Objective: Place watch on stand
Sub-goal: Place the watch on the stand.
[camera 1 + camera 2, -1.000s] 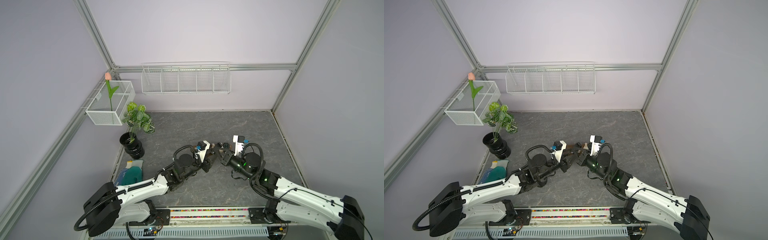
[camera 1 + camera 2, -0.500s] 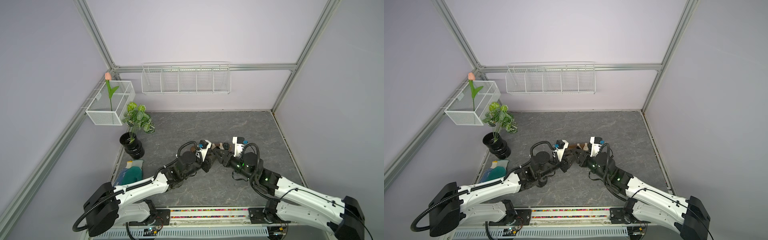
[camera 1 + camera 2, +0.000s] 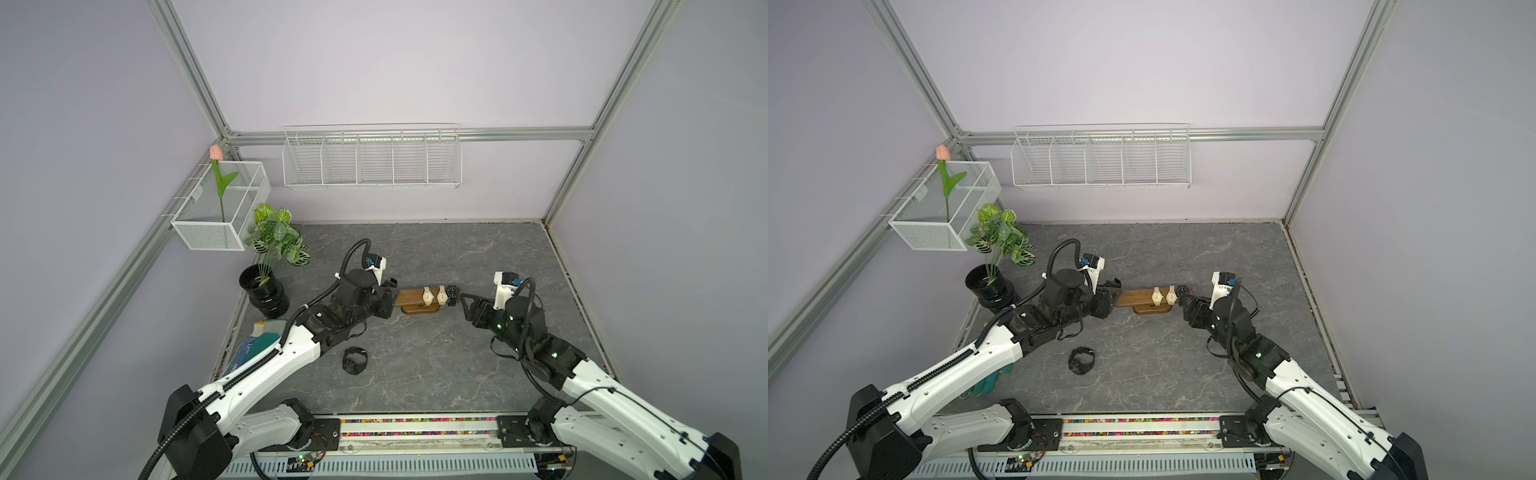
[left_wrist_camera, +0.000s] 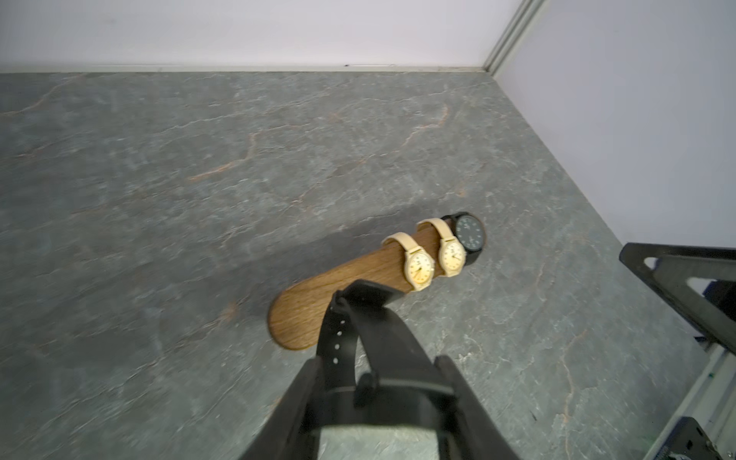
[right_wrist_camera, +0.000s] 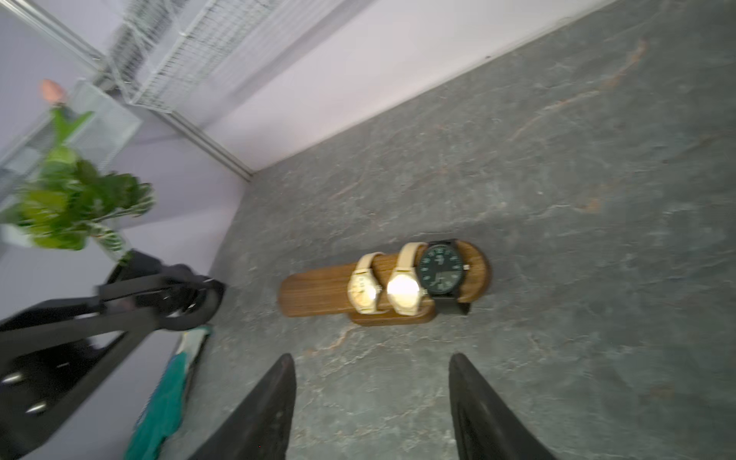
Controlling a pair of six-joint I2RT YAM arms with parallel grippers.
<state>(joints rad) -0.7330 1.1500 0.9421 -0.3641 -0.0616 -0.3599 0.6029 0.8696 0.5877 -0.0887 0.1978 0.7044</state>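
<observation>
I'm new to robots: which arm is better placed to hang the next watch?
Left. The left gripper holds a black-strapped watch near the bare end of the dark brown wooden stand; the right gripper is open and empty.

Potted plant (image 3: 277, 237) beside mesh basket (image 3: 208, 237) holding tulip (image 3: 215, 153); perhaps teal gloves (image 3: 264, 340) nearby.

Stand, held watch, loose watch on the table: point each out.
stand (image 4: 302, 314): left wrist view, bare wood of the bar's empty end.
held watch (image 4: 337, 334): left wrist view, strap with holes.
loose watch (image 3: 351, 366): in a top view, lower part of its loop.
</observation>
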